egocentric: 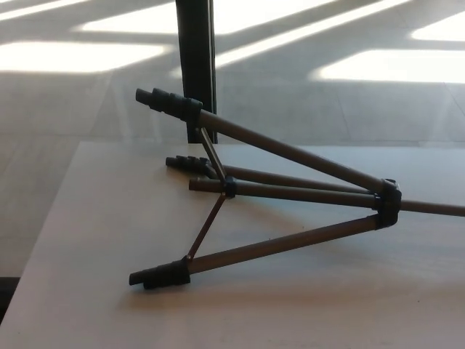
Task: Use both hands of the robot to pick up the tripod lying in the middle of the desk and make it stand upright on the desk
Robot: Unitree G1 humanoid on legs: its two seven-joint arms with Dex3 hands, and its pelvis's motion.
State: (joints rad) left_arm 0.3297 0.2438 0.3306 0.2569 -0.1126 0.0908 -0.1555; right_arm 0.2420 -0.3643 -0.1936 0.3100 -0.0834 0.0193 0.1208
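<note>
A tripod (290, 190) lies on its side on the pale desk (102, 240), its three legs spread toward the left. One black foot (158, 276) rests near the desk's front, another foot (166, 100) sticks up in the air at the back, and a third foot (187, 163) lies between them. The legs meet at a black collar (388, 203) on the right, and the centre column (436, 209) runs off the right edge. Thin braces join the legs to a small black hub (229, 186). Neither of my hands shows in the head view.
A dark upright post (195, 65) stands behind the desk's far edge. Beyond it is a shiny floor with bright patches of light. The desk's left edge slants from the back toward the front left corner.
</note>
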